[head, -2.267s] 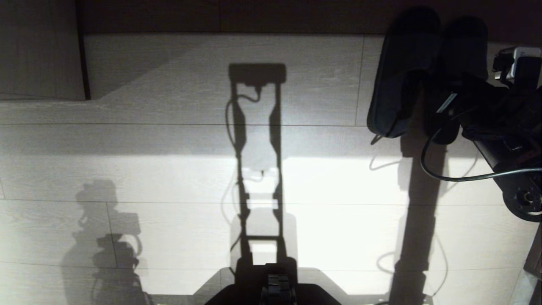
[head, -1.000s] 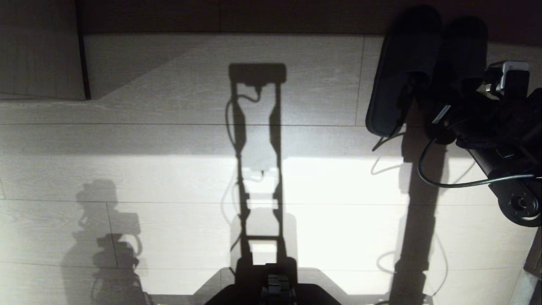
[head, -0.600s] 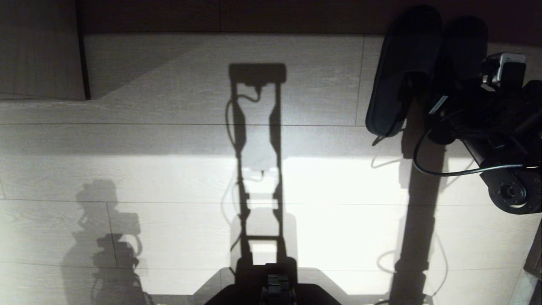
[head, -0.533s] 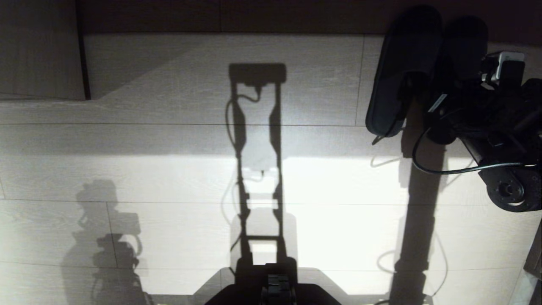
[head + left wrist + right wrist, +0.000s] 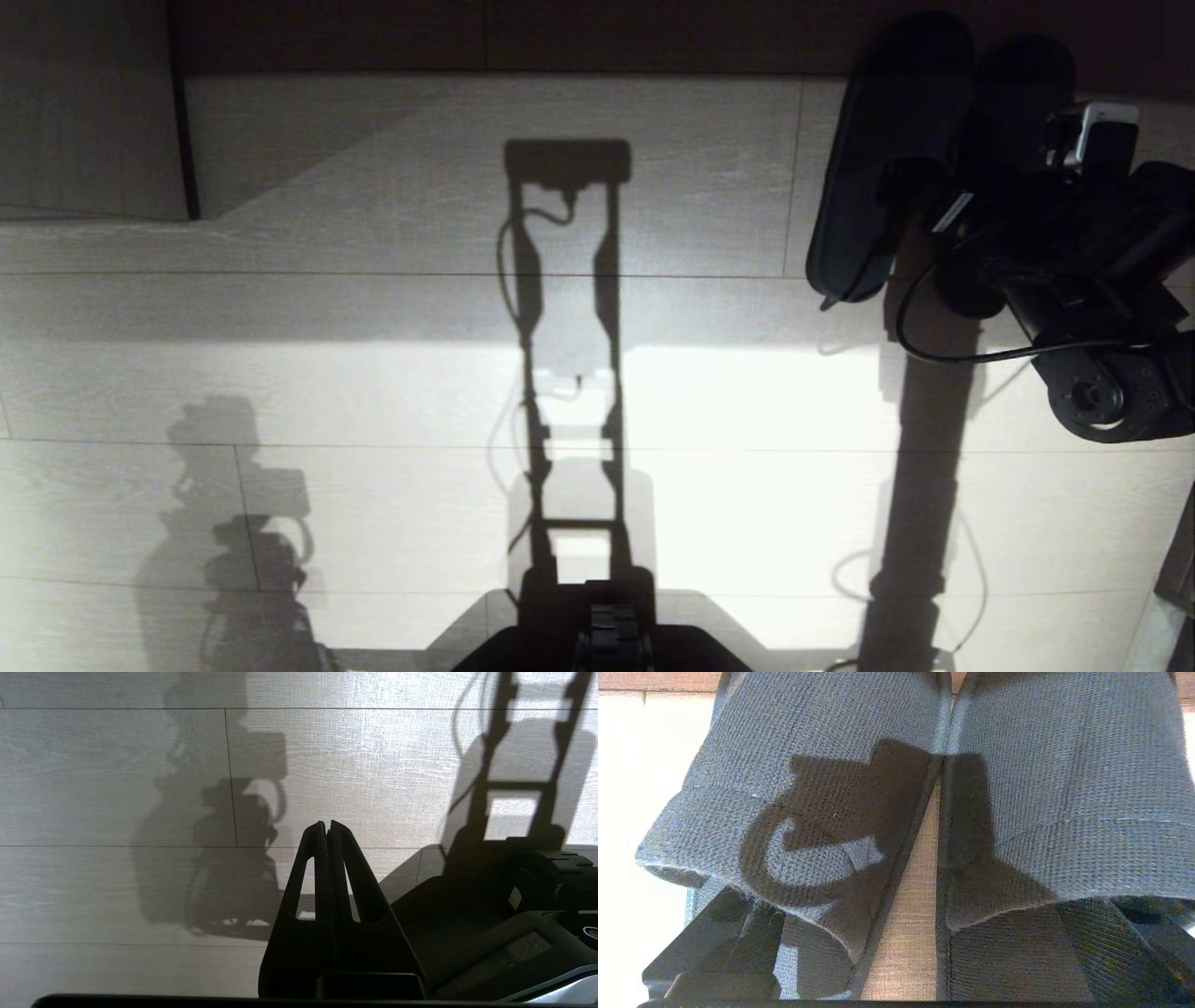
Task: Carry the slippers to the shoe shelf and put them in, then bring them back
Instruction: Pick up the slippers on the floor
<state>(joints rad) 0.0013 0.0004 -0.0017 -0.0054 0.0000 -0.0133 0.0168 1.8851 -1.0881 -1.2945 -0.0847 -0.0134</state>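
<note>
Although no writing can be read anywhere, the right wrist view shows the woven fabric of the slippers, lying side by side on the floor. Right pincer spread wide at their heels; left pincer clenched, empty.

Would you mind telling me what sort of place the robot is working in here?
Probably a home entryway or room: pale wood-plank floor, dark fabric slippers lying on it, and a low pale wood-grain furniture panel at the far edge.
</note>
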